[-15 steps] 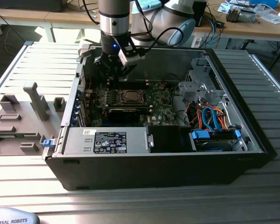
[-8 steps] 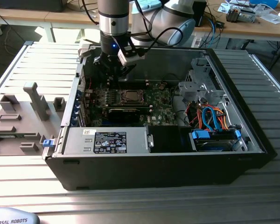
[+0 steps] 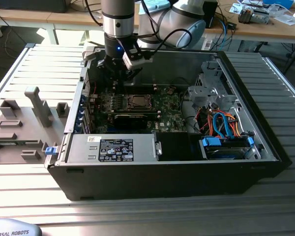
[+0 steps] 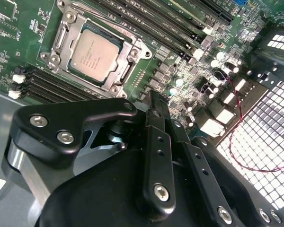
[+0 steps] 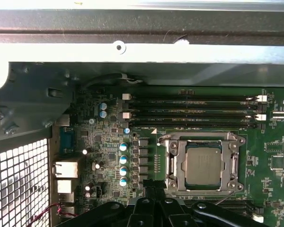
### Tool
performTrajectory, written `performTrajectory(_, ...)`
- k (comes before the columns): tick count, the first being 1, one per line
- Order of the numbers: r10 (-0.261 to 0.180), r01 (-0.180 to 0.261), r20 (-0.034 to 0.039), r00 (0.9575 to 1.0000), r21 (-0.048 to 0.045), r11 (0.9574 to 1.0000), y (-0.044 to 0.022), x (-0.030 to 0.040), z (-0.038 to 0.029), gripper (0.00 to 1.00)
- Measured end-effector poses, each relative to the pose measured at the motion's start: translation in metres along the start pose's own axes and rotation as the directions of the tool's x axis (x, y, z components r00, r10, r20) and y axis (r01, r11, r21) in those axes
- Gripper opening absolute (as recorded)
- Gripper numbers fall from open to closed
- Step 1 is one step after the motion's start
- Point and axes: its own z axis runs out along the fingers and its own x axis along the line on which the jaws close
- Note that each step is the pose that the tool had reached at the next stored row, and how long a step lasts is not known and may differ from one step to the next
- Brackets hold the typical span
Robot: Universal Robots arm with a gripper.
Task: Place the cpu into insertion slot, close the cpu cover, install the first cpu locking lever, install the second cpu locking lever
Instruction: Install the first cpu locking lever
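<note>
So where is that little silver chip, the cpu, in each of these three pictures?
Exterior view: the cpu sits mid-motherboard, just below the gripper.
Second wrist view: the cpu lies inside the cpu cover.
First wrist view: the cpu lies inside the frame.
Shared landmark: the black memory slots beside the socket.

cpu: showing dull silver-grey
cpu cover: showing silver
motherboard: showing green
claw: showing black
cables: showing blue and orange
desk: showing grey ribbing
</note>
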Motion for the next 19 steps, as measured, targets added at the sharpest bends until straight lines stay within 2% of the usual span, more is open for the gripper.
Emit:
performTrajectory(6, 0.0, 0.0, 0.0, 1.0, -0.0003, 1.0, 0.0008, 0.0029, 0.0, 0.11)
performTrajectory(10, 0.0, 0.0, 0.0001, 1.0, -0.0158, 0.9999, 0.0028, 0.0059, 0.0001, 0.11)
performTrajectory(13, 0.0, 0.0, 0.0002, 1.0, -0.0171, 0.9999, 0.0103, 0.0069, 0.0003, 0.11)
performTrajectory(15, 0.0, 0.0, 0.0002, 1.0, -0.0188, 0.9998, 0.0199, 0.0078, 0.0007, 0.11)
performTrajectory(19, 0.0, 0.0, 0.0004, 1.0, -0.0253, 0.9997, 0.0252, 0.0104, 0.0013, 0.11)
